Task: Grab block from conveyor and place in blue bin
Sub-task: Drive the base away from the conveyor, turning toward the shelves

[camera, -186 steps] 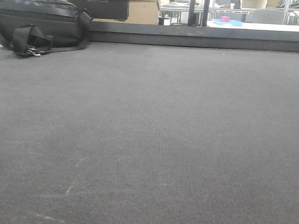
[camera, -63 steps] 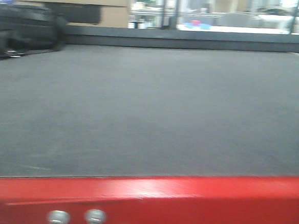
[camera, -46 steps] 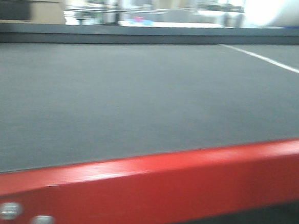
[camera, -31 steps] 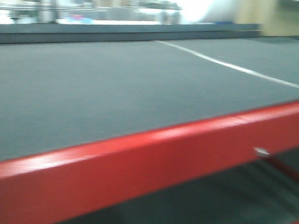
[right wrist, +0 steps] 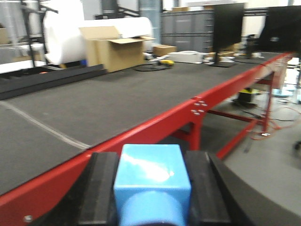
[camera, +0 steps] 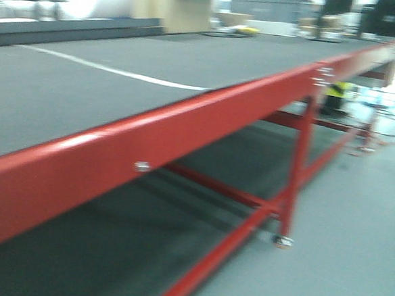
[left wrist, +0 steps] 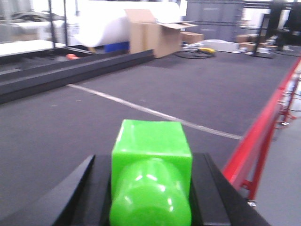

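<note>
From the front, I see the wide, flat, dark grey conveyor belt (camera: 86, 86) on its long red metal frame (camera: 185, 130), with a thin white line (camera: 115, 70) across it. That surface has no block on it here, and I can't see a blue bin anywhere. At the left wrist, the left end effector (left wrist: 149, 162) is squeezed shut around a bright green plastic block (left wrist: 151, 139), up over the belt, I think so it can be carried. At the right wrist, the right end effector (right wrist: 151, 157) grips a light blue plastic block (right wrist: 151, 176) the same way, above the red edge. I think both need the bin next.
</note>
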Controlling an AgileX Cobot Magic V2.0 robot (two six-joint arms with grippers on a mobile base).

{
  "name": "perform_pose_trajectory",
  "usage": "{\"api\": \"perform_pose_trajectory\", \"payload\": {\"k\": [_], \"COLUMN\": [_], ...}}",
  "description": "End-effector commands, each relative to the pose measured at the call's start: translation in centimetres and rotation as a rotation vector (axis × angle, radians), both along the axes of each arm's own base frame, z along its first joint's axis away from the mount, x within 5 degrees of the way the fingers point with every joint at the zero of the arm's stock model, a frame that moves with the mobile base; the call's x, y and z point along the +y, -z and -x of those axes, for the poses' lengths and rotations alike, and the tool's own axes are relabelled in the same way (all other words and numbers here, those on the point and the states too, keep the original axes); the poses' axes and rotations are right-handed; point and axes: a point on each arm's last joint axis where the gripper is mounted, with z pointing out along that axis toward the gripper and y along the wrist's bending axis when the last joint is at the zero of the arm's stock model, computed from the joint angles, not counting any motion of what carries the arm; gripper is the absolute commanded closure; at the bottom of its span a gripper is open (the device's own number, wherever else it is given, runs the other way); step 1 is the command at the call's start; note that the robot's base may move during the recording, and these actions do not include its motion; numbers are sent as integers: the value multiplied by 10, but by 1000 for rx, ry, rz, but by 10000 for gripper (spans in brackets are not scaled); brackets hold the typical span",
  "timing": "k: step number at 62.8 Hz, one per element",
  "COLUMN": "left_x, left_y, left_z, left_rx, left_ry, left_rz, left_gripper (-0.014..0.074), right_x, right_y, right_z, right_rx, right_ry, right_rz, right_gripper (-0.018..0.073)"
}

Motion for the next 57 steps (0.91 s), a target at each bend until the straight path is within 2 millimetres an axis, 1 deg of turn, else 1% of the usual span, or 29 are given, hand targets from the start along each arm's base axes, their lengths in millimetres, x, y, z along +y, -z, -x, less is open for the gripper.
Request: {"api": "perform_pose_trajectory", "payload": {"k": [1, 57], "left_x": [0, 0], "left_y": [-2, -2], "left_z": [1, 1], "left_rx": [-25, -25], "left_ry": [7, 7], "left_rz": [-2, -2], "left_gripper": [708, 708], "right_x": [-1, -1], "right_y": [-4, -4], "right_z": [2, 2], "right_rx": [-33, -33], "right_ry": [12, 12], "right_rz": [5, 5], "right_gripper": [721, 721]}}
